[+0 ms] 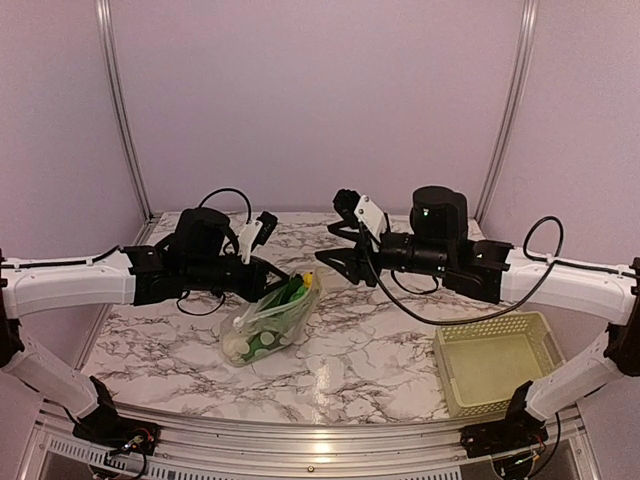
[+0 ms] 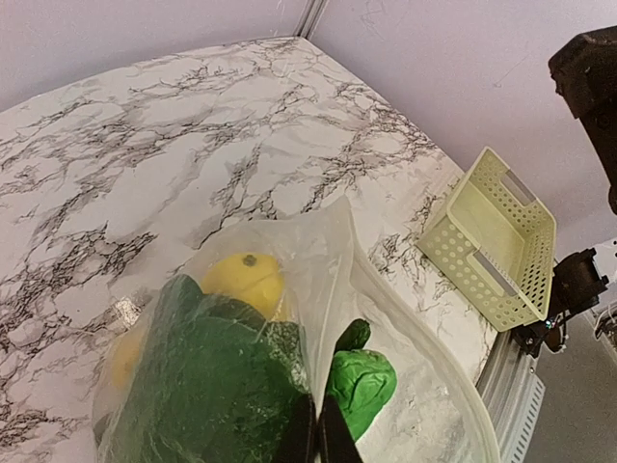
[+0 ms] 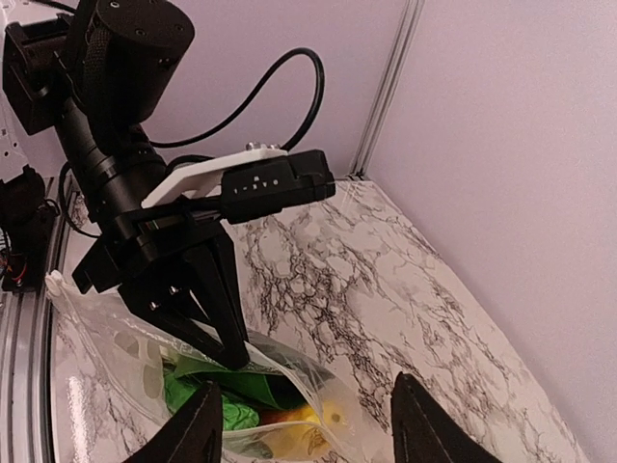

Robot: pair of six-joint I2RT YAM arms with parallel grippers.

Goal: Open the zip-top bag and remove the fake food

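The zip-top bag [image 1: 262,325] stands on the marble table, its mouth lifted and open. My left gripper [image 1: 283,277] is shut on one wall of the bag near the mouth; in the left wrist view its fingers [image 2: 316,434] pinch the clear film. The fake food shows inside: a yellow piece [image 2: 246,280], dark green leaves [image 2: 212,386] and a bright green piece [image 2: 362,381]. My right gripper [image 1: 335,268] is open and empty, just right of the bag's mouth. In the right wrist view [image 3: 308,434] its jaws stand wide apart above the bag [image 3: 135,371].
A pale yellow-green lattice basket [image 1: 495,360] sits at the front right of the table; it also shows in the left wrist view [image 2: 492,241]. The left gripper's body [image 3: 193,289] fills the space just beyond my right fingers. Pale walls close off the back and sides.
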